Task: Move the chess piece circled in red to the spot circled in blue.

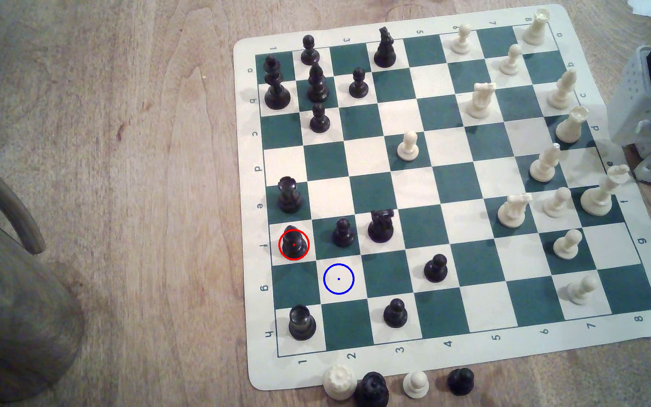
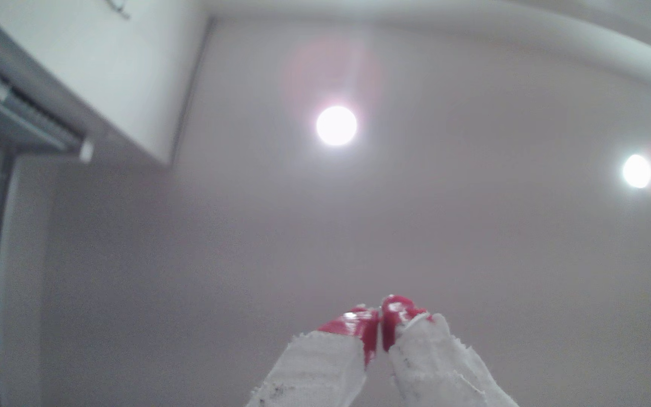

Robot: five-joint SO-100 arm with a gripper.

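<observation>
One square diagonally, that's the whole job. The bishop [image 1: 293, 243] sits on its red-ringed square at the board's [image 1: 445, 354] left edge in the exterior view, the blue spot [image 1: 338, 278] just beside it. My fingers [image 2: 379, 326] are pinched closed on nothing, aimed at the ceiling. I'd open wide, drop straight down, and avoid the pawn [image 1: 342, 233].
</observation>
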